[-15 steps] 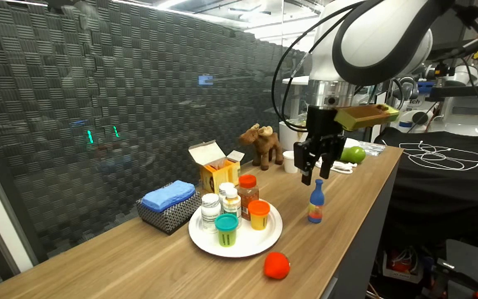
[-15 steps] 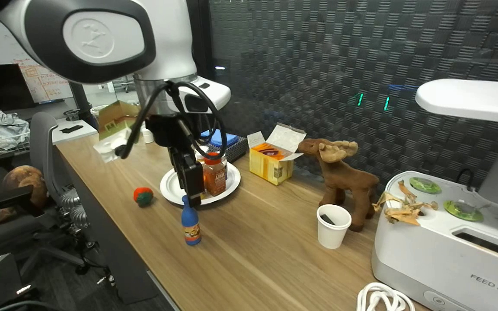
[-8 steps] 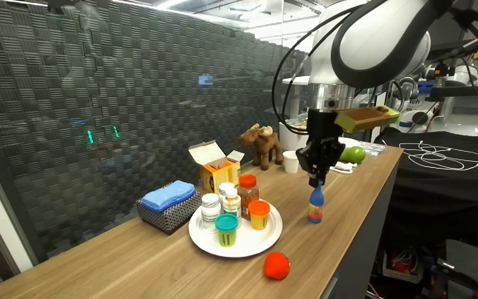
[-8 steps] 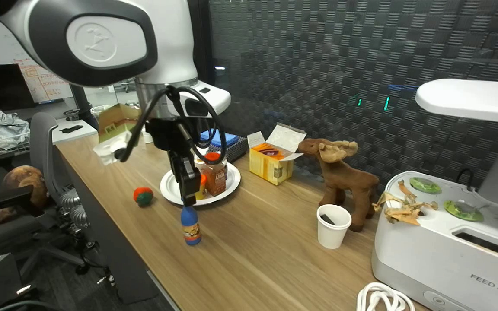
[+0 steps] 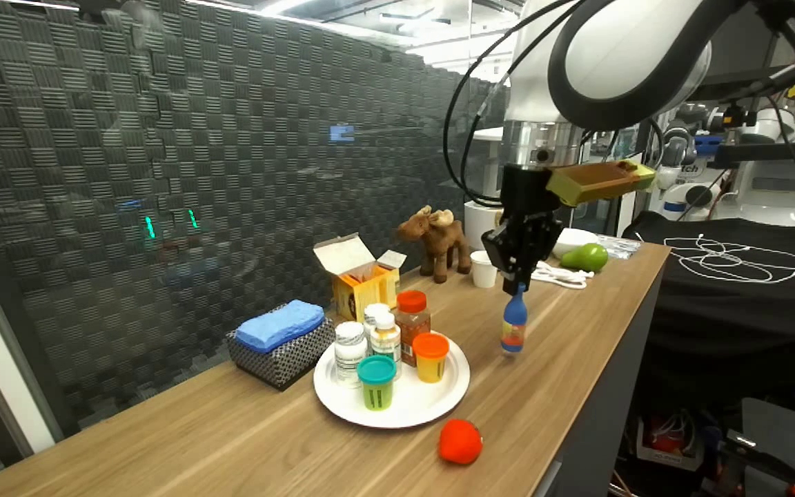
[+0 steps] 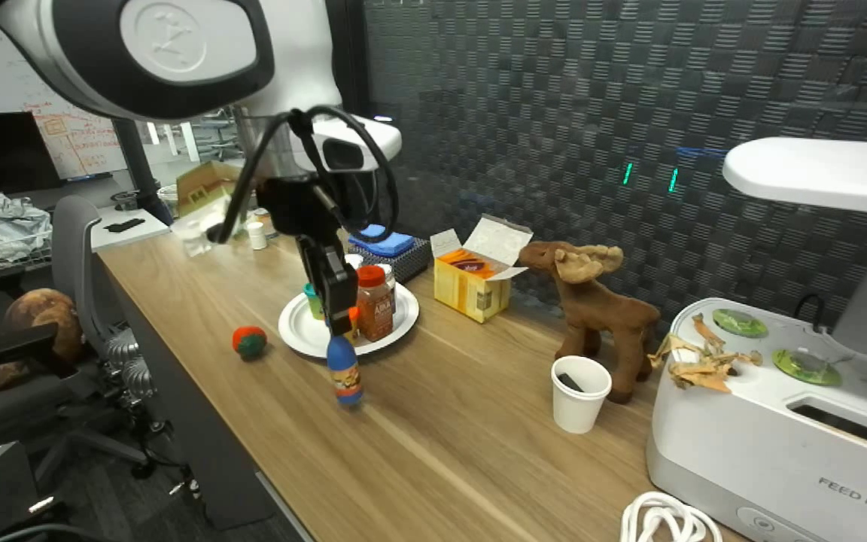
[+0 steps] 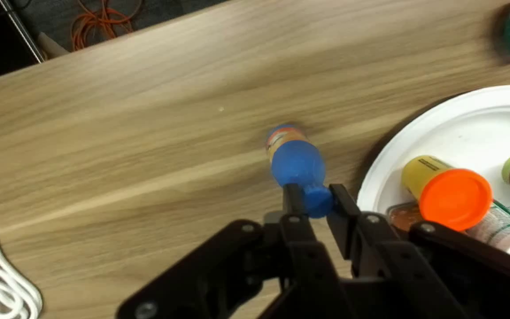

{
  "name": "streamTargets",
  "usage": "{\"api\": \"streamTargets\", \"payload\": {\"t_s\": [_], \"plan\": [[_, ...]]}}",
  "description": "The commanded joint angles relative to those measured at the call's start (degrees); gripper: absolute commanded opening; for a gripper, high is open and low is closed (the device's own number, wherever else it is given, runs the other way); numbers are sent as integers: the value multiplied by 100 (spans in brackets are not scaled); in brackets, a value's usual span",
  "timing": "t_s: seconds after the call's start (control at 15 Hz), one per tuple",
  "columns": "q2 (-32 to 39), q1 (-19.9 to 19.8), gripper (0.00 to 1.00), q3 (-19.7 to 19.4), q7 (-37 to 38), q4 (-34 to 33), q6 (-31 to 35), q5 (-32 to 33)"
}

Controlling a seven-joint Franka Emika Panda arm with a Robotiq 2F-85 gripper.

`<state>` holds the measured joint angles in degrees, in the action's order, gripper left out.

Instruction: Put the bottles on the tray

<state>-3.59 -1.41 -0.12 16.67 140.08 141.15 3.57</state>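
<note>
Mid-frame in the wrist view, my gripper pinches the near-upright bottle by its neck, base seemingly clear of the table; the tray lies to its right, so I should carry rightward.

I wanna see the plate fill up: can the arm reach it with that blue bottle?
Probably yes: the gripper holds the blue bottle by its neck, and I see nothing standing between it and the plate. The yellow tub on its near side might get bumped.
</note>
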Motion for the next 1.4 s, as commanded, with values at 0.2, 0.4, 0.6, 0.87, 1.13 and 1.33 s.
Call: {"api": "streamTargets", "payload": {"t_s": [0.2,0.4,0.6,0.87,1.13,1.33], "plan": [[-242,389,8,416,-142,-388,-251,-143],[-118,592,7,583,-308,-480,-263,-332],[93,714,8,655,-485,-607,-323,-528],[456,806,8,679,-857,-861,-405,-800],[816,839,7,703,-1172,-1153,-376,-881],[1029,853,7,724,-1280,-1361,-363,-832]]}}
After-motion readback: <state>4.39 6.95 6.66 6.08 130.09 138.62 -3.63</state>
